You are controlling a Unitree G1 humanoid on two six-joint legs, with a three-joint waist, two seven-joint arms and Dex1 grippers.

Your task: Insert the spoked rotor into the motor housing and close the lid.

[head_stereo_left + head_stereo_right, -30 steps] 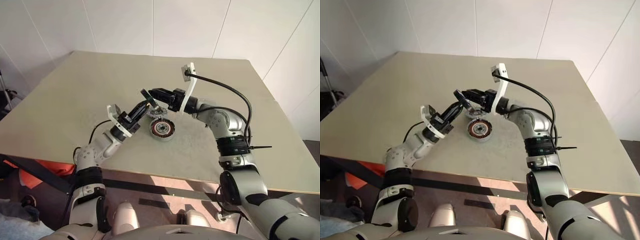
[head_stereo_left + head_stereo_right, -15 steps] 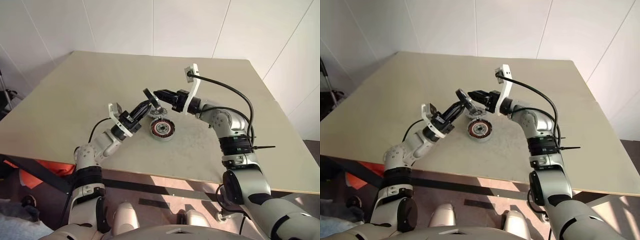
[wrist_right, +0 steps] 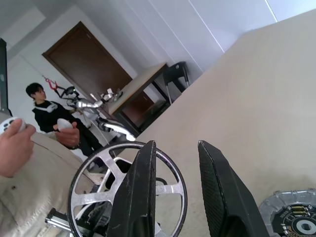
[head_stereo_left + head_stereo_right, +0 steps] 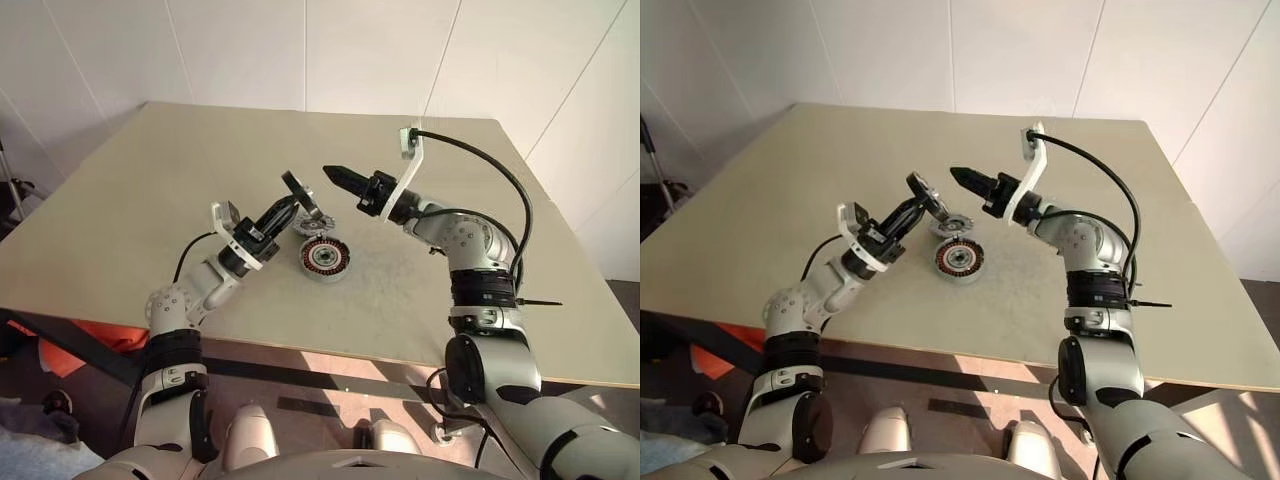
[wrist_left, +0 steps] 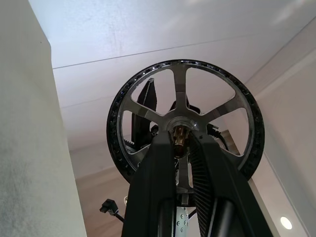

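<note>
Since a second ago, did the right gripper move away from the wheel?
Yes. The right gripper has pulled back from the spoked rotor toward the robot's right, further from the motor housing on the table. The left gripper holds the rotor alone.

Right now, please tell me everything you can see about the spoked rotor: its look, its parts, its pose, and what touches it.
The spoked rotor, a round wheel with a black toothed-looking outer rim and six shiny silvery metal spokes meeting at a central hub, is held up in the air above the beige table. The left gripper has its jaws shut on the hub area. The wheel stands on edge, tilted, above and beside the round grey motor housing. The right gripper is apart from it.
</note>
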